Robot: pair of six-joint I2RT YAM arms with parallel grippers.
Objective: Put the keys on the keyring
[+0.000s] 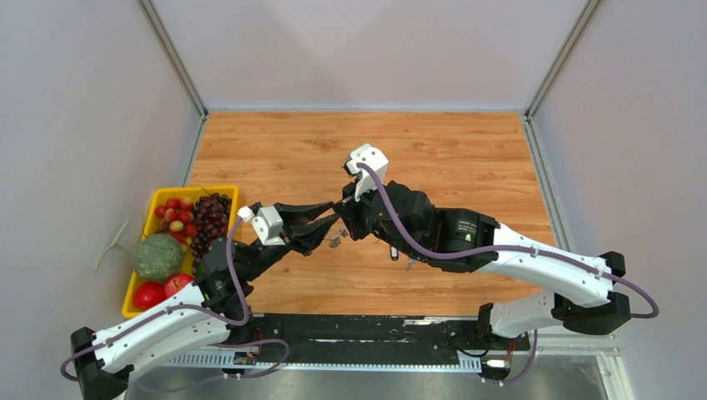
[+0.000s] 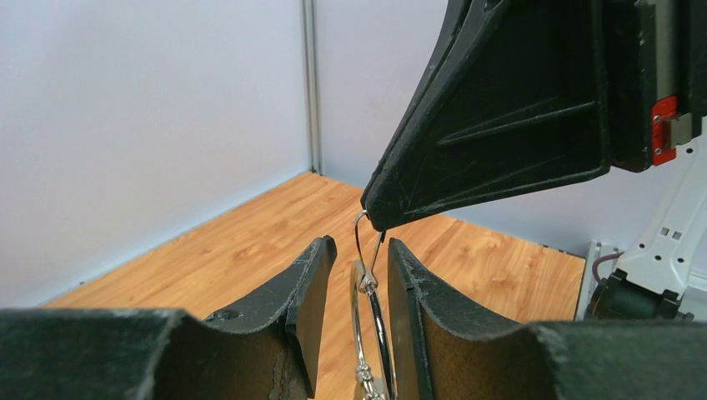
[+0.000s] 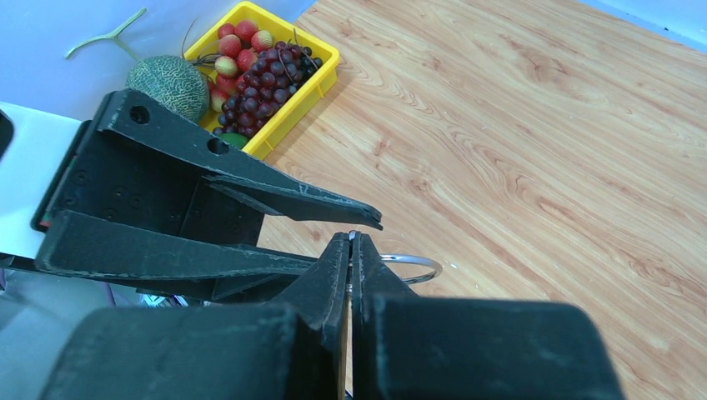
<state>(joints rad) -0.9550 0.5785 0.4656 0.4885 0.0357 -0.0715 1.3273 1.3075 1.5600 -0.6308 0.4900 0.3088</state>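
The keyring, a thin silver wire ring, hangs in the air above the table. My right gripper is shut on its top wire; part of the ring shows beyond the tips. My left gripper is open, with one finger on each side of the ring. In the top view both grippers, left and right, meet at mid-table, with the small silver keys dangling below. A small dark piece under the right arm may be a black-headed key; I cannot tell.
A yellow tray of fruit stands at the table's left edge, with grapes, red fruit and a green melon. It also shows in the right wrist view. Grey walls close in the table on three sides.
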